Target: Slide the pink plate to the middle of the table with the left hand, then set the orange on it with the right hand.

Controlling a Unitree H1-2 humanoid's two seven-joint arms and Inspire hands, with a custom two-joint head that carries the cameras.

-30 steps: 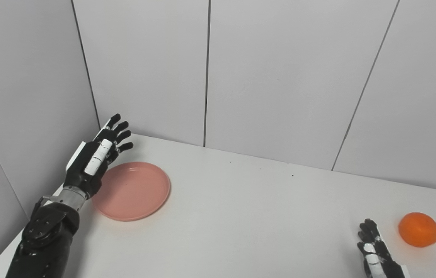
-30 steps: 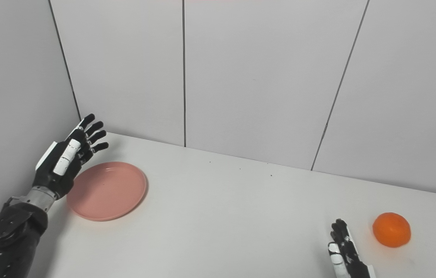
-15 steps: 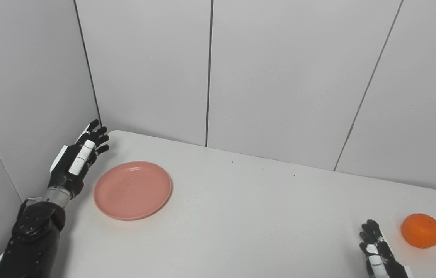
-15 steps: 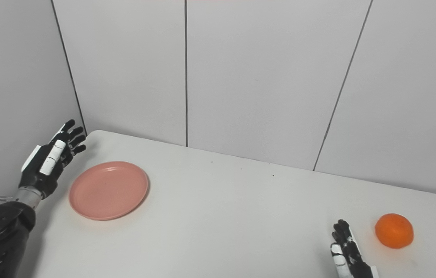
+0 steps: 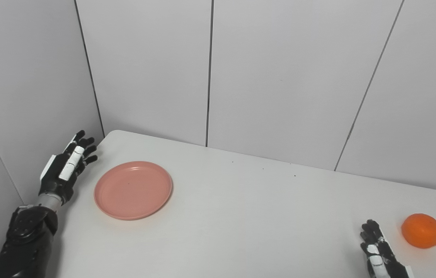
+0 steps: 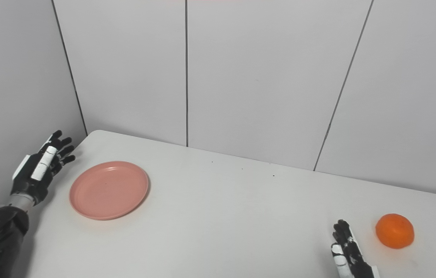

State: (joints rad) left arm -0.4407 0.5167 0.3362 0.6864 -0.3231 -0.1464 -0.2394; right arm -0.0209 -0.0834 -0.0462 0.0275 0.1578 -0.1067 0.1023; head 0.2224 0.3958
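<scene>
Needing the open, empty left hand (image 5: 65, 172) flat against the pink plate (image 5: 133, 190) at nine o'clock, pushing slowly toward three o'clock. Right hand (image 5: 378, 253) open, empty, waiting near the orange (image 5: 421, 230) on the counter (image 5: 241, 224).

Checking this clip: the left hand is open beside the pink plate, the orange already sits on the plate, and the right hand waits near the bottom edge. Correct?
Not quite. In the left eye view the orange lies on the table far right, beside the right hand; the pink plate is empty. The left hand is open beside it.
</scene>
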